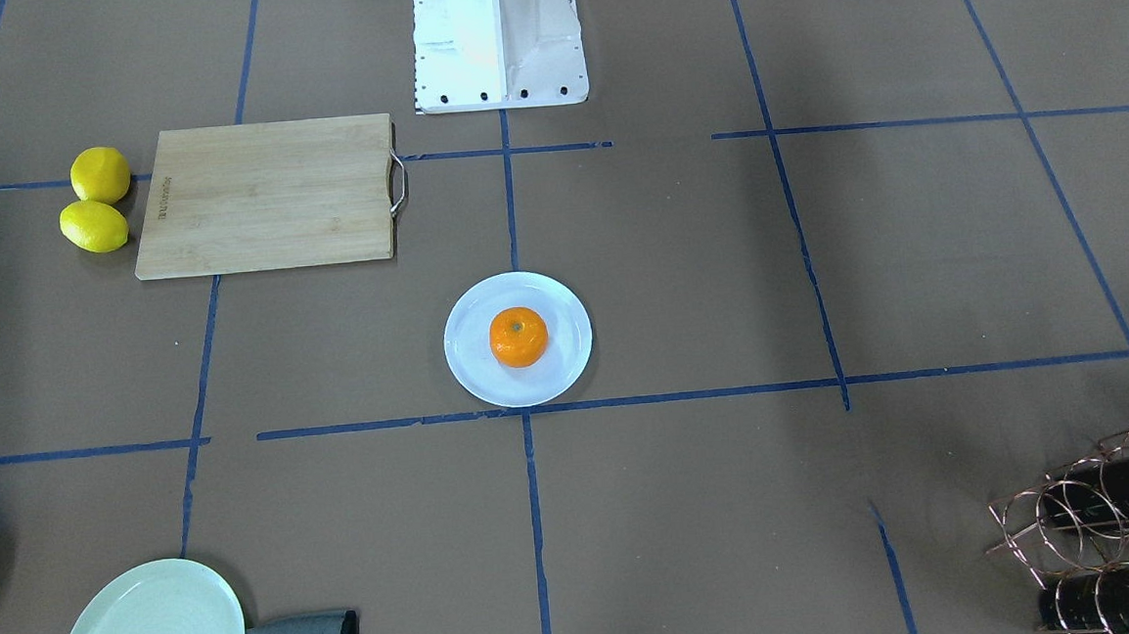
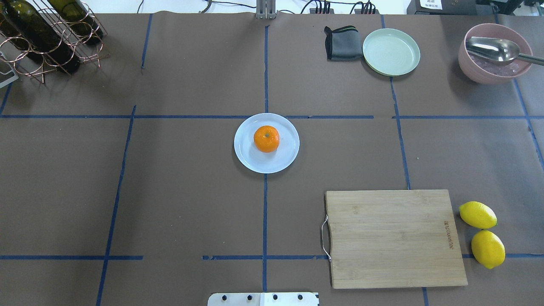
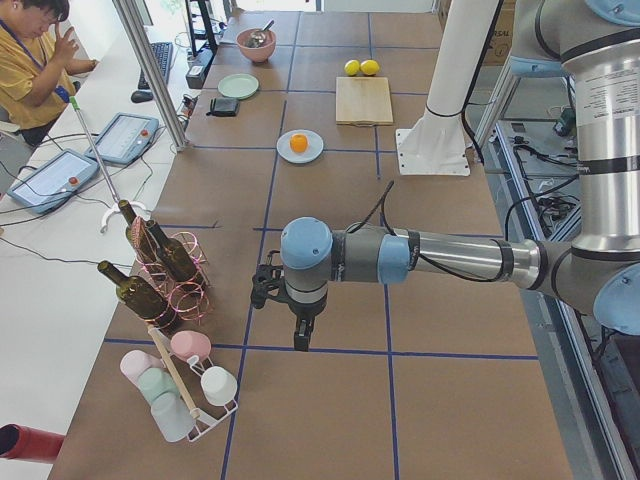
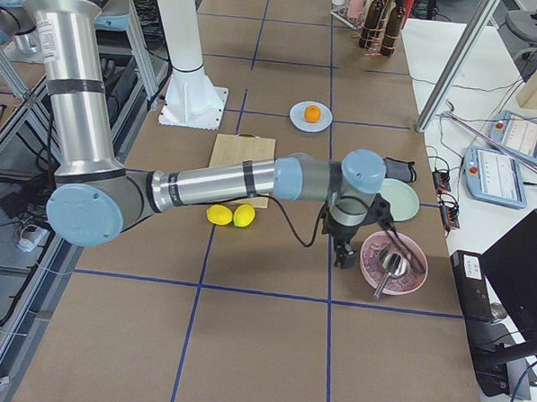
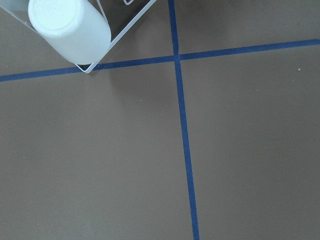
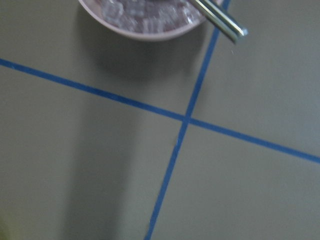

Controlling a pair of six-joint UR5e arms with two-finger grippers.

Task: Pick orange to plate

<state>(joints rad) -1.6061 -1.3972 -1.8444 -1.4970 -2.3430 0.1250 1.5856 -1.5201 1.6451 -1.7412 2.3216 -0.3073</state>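
The orange rests stem dimple up in the middle of the pale bluish-white plate, at the table's centre. Both arms are far from it. In the exterior left view the left gripper hangs over bare table near the bottle rack, far from the orange. In the exterior right view the right gripper hangs beside the pink bowl, well off from the orange. Both grippers are open. Neither wrist view shows fingers.
A wooden cutting board lies with two lemons beside it. A mint-green plate, a grey cloth and a pink bowl with a spoon stand at the far edge. A bottle rack is far left; a cup rack stands nearby.
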